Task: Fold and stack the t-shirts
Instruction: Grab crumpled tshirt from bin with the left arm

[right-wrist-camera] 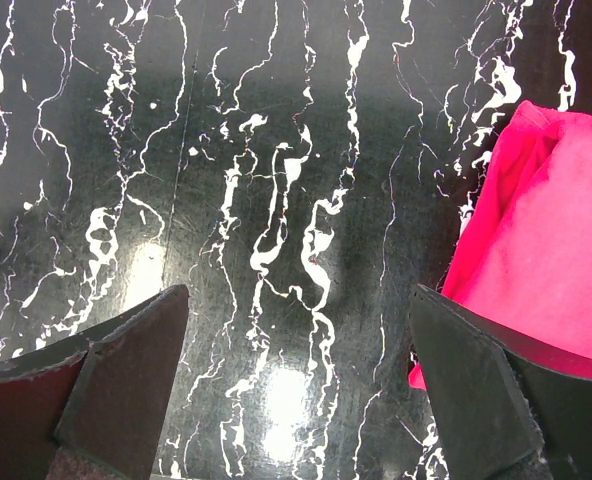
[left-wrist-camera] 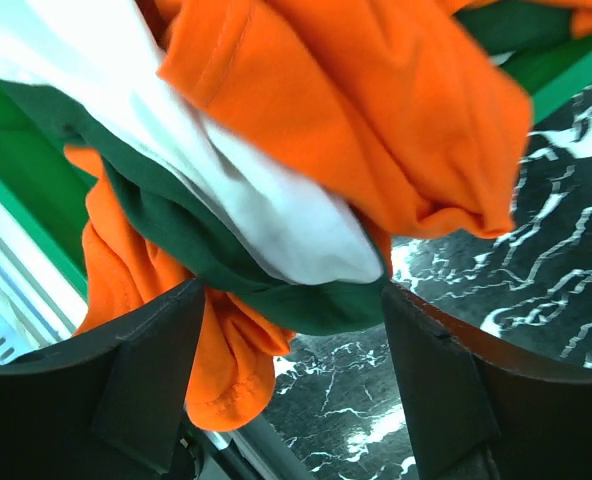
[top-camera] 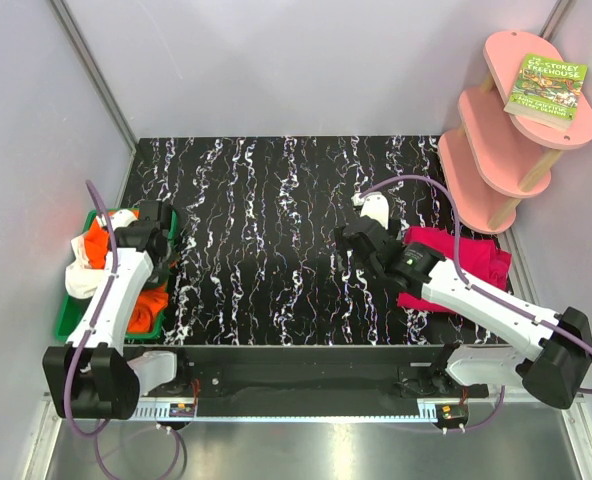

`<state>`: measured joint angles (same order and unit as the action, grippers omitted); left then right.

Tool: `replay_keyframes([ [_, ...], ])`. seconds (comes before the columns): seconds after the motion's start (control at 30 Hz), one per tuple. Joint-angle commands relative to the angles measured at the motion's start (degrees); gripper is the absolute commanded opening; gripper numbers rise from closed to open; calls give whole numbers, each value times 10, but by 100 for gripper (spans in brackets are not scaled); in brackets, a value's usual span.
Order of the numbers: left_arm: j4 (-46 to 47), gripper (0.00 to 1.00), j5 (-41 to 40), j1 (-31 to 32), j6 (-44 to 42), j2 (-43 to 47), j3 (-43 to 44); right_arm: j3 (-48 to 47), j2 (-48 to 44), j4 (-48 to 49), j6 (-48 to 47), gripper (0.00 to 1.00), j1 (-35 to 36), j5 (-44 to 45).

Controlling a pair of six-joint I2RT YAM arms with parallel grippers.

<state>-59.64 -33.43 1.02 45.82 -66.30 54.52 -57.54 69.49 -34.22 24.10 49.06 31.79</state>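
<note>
A heap of t-shirts fills the green bin (top-camera: 71, 320) at the table's left edge: orange (top-camera: 101, 245), white (top-camera: 81, 275) and more orange (top-camera: 151, 305). My left gripper (top-camera: 156, 235) is at the bin's right rim. In the left wrist view its jaws (left-wrist-camera: 291, 295) stand wide, and a bunch of orange t-shirt (left-wrist-camera: 376, 100), white (left-wrist-camera: 256, 190) and dark green cloth (left-wrist-camera: 276, 290) hangs at the fingertips. A magenta-pink t-shirt (top-camera: 471, 260) lies folded at the right. My right gripper (top-camera: 354, 240) hovers open just left of it, over bare table, the pink cloth (right-wrist-camera: 546, 240) beside its right finger.
The black marbled table (top-camera: 276, 220) is bounded by grey walls. A pink tiered shelf (top-camera: 506, 130) carrying a green book (top-camera: 546, 90) stands at the back right corner, close behind the magenta shirt. The bin wall (left-wrist-camera: 16, 170) shows behind the cloth.
</note>
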Motion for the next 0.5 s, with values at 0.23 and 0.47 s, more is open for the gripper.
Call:
replay_keyframes([
  [0.23, 50, 75, 11, -10, -17, -46, 13, -2, -4, 13, 14, 98, 0, 0],
  [0.47, 68, 63, 35, -29, -19, -72, 2, 2, -1, 14, 13, 99, 0, 11],
])
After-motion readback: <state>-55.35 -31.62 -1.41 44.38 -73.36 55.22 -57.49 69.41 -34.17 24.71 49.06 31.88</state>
